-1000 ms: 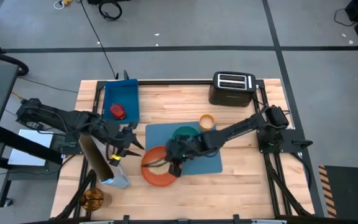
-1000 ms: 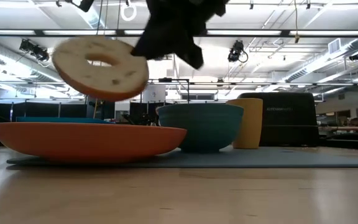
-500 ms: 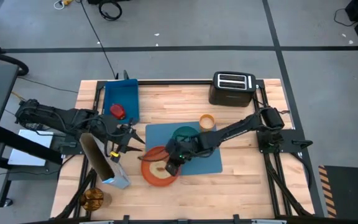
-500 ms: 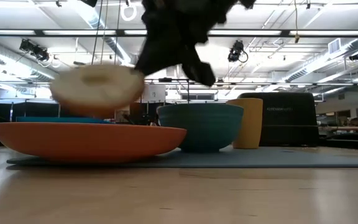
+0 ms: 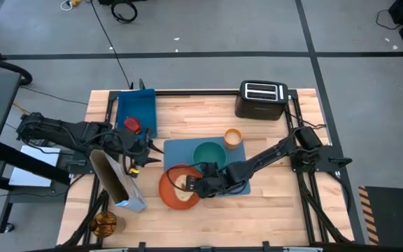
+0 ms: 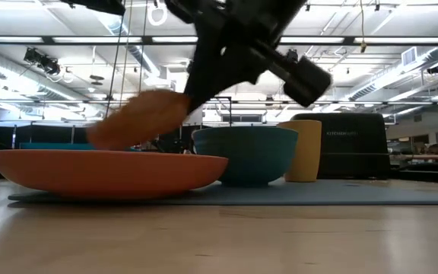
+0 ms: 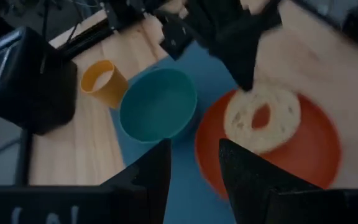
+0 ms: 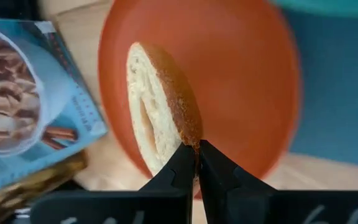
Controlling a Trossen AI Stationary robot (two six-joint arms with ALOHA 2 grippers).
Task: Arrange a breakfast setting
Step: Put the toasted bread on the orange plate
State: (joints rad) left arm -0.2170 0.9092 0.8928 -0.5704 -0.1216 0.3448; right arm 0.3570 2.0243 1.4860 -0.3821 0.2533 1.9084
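Observation:
The orange plate (image 5: pixel 168 192) lies on the near left corner of the blue placemat (image 5: pixel 233 178), beside the teal bowl (image 5: pixel 209 154) and the orange cup (image 5: pixel 234 137). My right gripper (image 5: pixel 190 185) is shut on the round bread piece (image 8: pixel 157 121) over the plate (image 8: pixel 241 81). My left gripper (image 7: pixel 194 180) is open and empty, left of the placemat, near the blue cereal bag (image 5: pixel 114 183). The red apple (image 5: pixel 131 125) lies in the blue bin (image 5: pixel 144 105). No spoon shows. My right gripper pinches the bread piece's brown outer rim (image 8: pixel 190 135) between its two fingertips (image 8: pixel 180 163). The fingers slant down from the table's right. The bread is tilted over the plate (image 6: pixel 112 171), cut face toward the cereal bag; I cannot tell whether its low edge (image 6: pixel 105 141) touches the plate.
A black toaster (image 5: pixel 262 99) stands at the far right of the table. A brown round thing (image 5: pixel 105 224) lies at the near left corner. The cereal bag (image 8: pixel 30 137) lies close to the plate's left rim.
My right gripper has gone down toward the plate and a little toward the near edge with the bread. The bread has dropped from well above the plate to just over it and has tipped. My left gripper has drawn a little toward the far edge.

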